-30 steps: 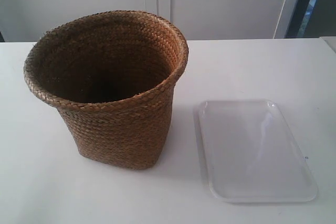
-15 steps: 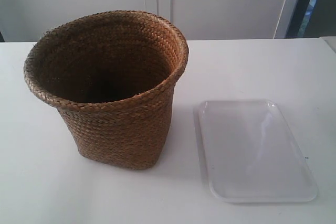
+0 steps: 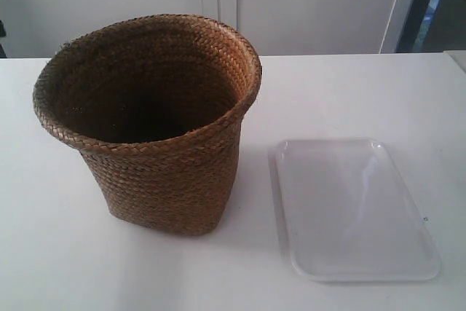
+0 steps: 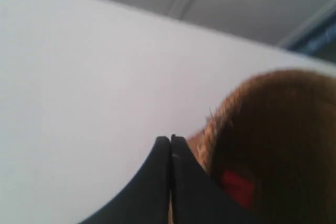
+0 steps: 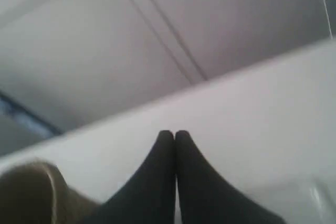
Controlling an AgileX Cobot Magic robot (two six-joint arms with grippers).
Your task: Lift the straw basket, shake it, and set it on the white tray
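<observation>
left hand (image 4: 170, 141) fingertips together, straw basket (image 4: 273, 129) beside

The plain white worktop (image 3: 342, 92) carries two things. The straw basket (image 3: 171, 180) stands upright on it, its wide braided rim uppermost. The white tray (image 3: 353, 213) lies flat just beside the basket, with a narrow strip of worktop between them.

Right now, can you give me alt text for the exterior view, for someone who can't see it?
A tall brown straw basket stands upright on a white table, with an empty white tray lying flat beside it, not touching. Only small parts of the robot's arms are in frame, at the top right and upper left edges.
</observation>
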